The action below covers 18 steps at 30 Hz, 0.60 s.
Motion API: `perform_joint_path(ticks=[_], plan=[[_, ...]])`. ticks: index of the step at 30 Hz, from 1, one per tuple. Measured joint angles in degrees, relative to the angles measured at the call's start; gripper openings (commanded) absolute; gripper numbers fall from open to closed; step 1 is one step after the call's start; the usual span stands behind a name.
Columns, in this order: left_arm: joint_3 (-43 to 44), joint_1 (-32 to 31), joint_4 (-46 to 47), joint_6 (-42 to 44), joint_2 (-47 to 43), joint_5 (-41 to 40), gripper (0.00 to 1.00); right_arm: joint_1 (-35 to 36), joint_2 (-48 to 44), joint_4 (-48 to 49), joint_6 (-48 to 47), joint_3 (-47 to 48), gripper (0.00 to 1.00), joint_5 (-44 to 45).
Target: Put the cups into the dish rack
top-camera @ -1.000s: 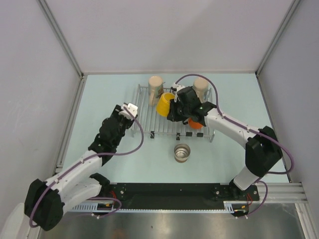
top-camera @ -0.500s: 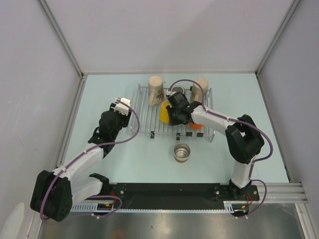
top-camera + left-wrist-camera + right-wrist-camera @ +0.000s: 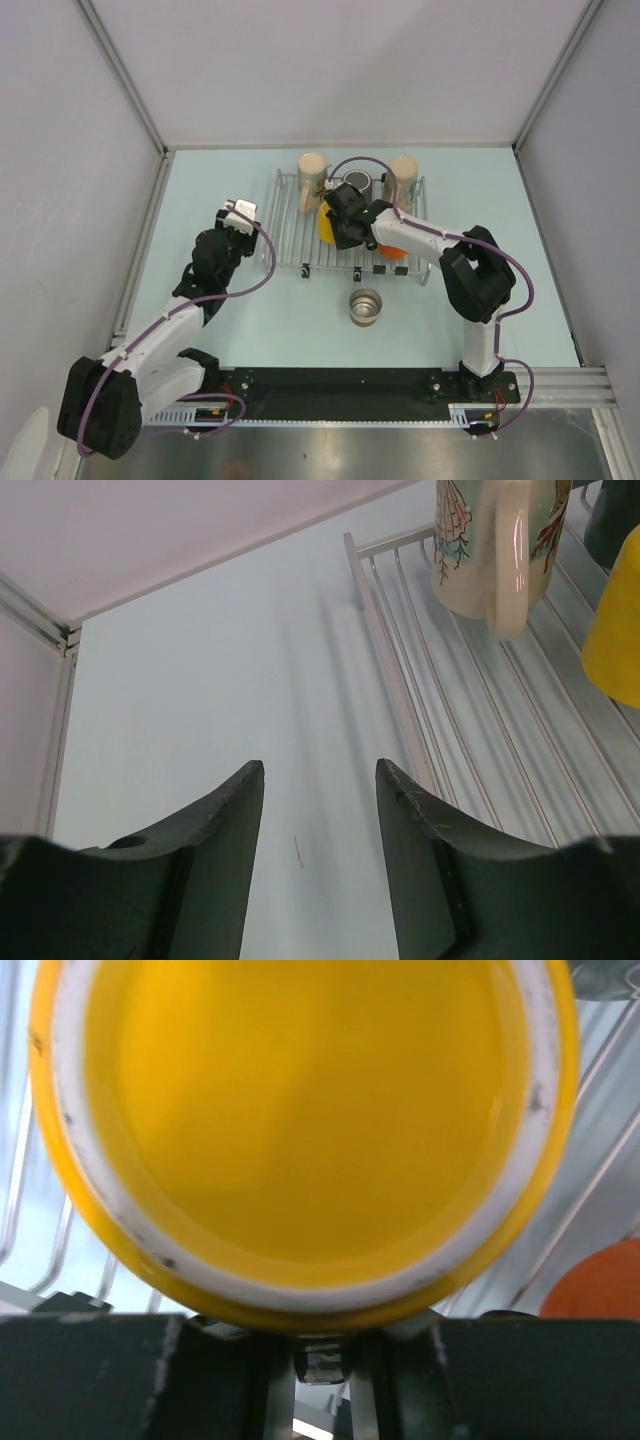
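Yellow cup (image 3: pixel 300 1110) clenched in my right gripper (image 3: pixel 322 1365), dish rack (image 3: pixel 470 740) wires behind it, my left gripper (image 3: pixel 320 780) parted and empty over the table (image 3: pixel 250 660), rack edge right of its fingers.

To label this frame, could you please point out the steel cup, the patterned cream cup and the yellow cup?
steel cup (image 3: pixel 366 306): top external view, its open mouth.
patterned cream cup (image 3: pixel 470 550): left wrist view, its printed side.
yellow cup (image 3: pixel 300 1110): right wrist view, its round yellow face.

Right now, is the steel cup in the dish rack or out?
Out. The steel cup stands on the table beside the dish rack, apart from it.
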Motion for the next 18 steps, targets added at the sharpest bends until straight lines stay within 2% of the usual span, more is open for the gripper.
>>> perform_joint_path(ticks=[2,3,5,8,18], plan=[[-0.42,0.04,0.22,0.04,-0.59,0.00,0.53,0.42,0.04,-1.01,0.17,0.15,0.51,1.01],[-0.52,0.04,0.26,0.02,-0.79,0.00,0.54,0.55,0.04,-1.53,0.48,0.15,0.62,1.38],[-0.76,0.04,0.39,0.04,-1.18,0.02,0.53,0.83,0.04,-3.10,0.59,0.15,0.66,2.14],[-0.83,0.04,0.61,0.04,-1.31,0.02,0.53,1.25,0.04,-4.68,0.63,0.15,0.69,3.08],[-1.11,0.04,1.44,0.09,-1.66,0.81,0.53,4.76,-3.65,-8.24,0.92,1.66,0.67,3.54]])
